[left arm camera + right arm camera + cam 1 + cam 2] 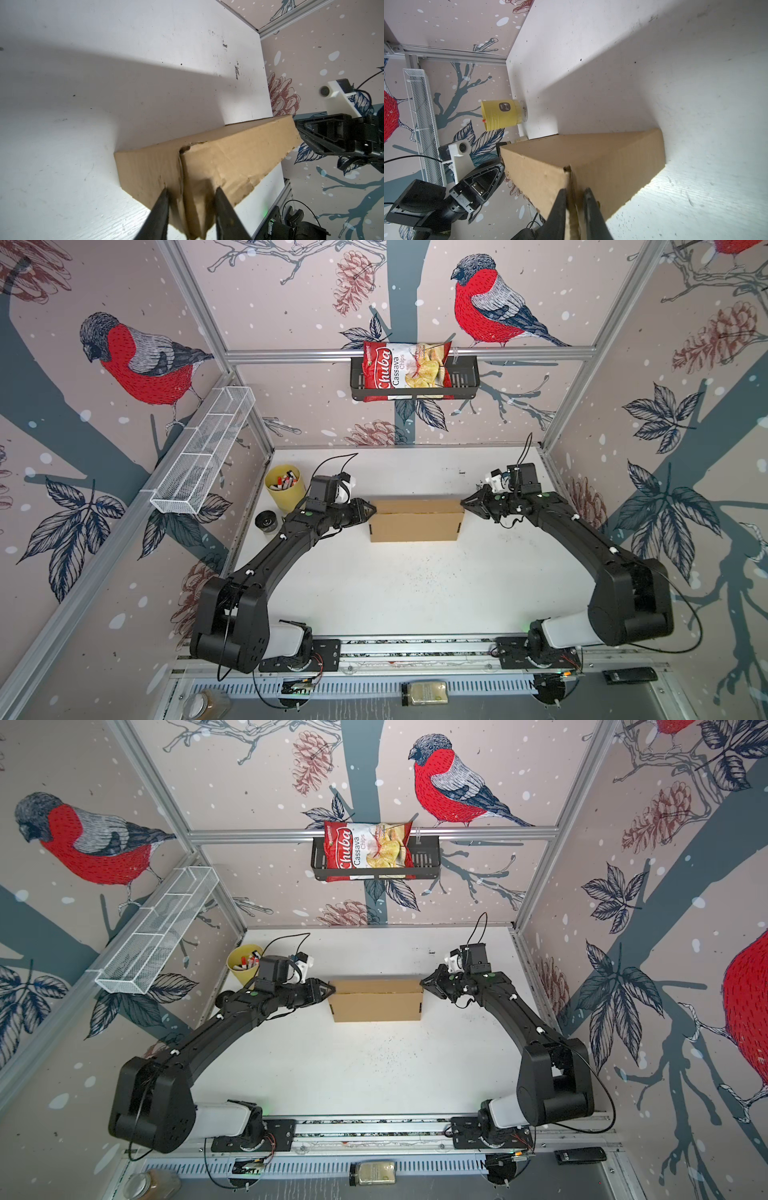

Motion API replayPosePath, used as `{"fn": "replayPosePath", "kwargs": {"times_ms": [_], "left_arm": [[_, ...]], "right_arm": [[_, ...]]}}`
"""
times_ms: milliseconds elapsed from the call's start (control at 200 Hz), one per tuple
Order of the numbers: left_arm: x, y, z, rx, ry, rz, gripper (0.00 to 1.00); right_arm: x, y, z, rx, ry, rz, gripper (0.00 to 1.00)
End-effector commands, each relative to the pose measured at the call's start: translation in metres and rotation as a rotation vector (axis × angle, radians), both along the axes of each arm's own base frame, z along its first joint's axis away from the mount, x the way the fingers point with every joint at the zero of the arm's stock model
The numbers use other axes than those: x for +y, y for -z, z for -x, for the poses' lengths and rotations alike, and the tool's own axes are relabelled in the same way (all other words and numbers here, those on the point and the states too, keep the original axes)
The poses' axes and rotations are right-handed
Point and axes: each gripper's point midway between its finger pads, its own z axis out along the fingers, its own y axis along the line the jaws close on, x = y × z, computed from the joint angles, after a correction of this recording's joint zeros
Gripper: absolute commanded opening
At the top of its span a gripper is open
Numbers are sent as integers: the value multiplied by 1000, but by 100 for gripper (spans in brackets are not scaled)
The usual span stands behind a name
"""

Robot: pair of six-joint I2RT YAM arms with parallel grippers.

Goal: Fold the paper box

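The left tool (pixel 192 190) pinches one end of the paper box (pixel 415 526), and the right tool (pixel 575 189) pinches the other end. Its inside is hidden in every view.

Walls (pixel 291 302) all round have this pinkish wallpaper with big red-breasted birds (pixel 486 302), pinecones and dark leaves, set in an aluminium frame (pixel 291 355). The tabletop (pixel 415 593) is white, pretty scuffed and speckled, and both wrist views show a hard-edged shadow across it. In both top views a white wire-mesh shelf (pixel 203 456) hangs on the left-hand wall, a black basket (pixel 465 381) on the back rail holds a red bag of cassava chips (pixel 399 369), and a yellow cup (pixel 282 497) of markers sits back left.
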Motion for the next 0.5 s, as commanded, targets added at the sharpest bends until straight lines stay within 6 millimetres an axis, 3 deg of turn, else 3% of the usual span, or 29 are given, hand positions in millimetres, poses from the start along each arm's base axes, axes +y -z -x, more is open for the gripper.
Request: {"fn": "replayPosePath", "kwargs": {"times_ms": [0, 70, 300, 495], "left_arm": [[7, 18, 6, 46, -1, -32, 25], [6, 17, 5, 46, 4, -35, 25], [6, 14, 5, 42, 12, -37, 25], [7, 16, 5, 43, 12, -41, 25]], "right_arm": [[-3, 6, 1, 18, 11, 28, 18], [-3, 3, 0, 11, 2, 28, 22], [-9, -8, 6, -33, -57, 75, 46], [-7, -2, 17, -30, -102, 99, 49]]}}
